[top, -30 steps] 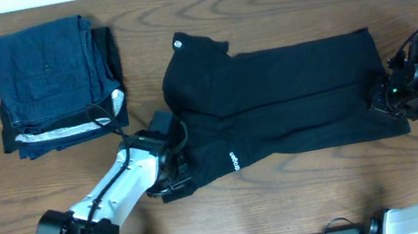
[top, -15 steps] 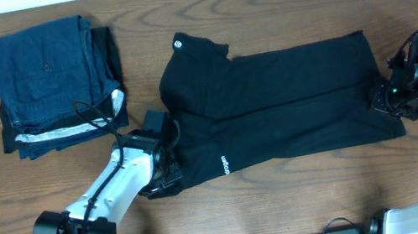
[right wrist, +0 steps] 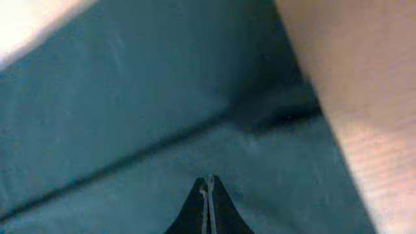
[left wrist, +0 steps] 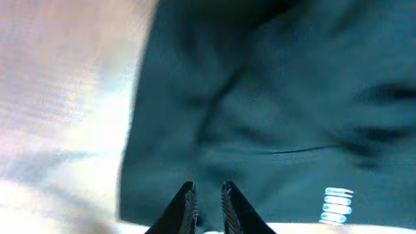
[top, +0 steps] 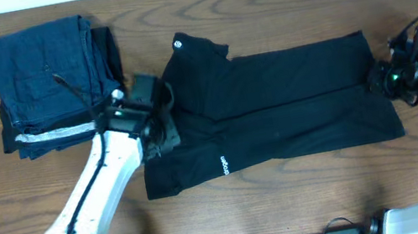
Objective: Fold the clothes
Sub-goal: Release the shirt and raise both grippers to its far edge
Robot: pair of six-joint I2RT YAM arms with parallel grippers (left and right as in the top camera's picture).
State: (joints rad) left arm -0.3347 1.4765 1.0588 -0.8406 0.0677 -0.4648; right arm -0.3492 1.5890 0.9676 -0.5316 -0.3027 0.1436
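The clothes, a pair of black trousers, lie folded into a long strip across the middle of the table, with a small white logo near the front left. My left gripper hovers over the trousers' left end. In the left wrist view its jaws stand a narrow gap apart with nothing between them, and the cloth lies below. My right gripper sits at the trousers' right edge. In the right wrist view its tips are pressed together just over the fabric.
A stack of dark blue folded garments with a white-striped edge lies at the back left, close to my left arm. The bare wooden table shows in front of the trousers and to the right of them.
My left gripper has let go of the trousers' front-left corner and moved away from the front edge toward the back. That corner now lies flat. My right gripper has shifted slightly toward the back.
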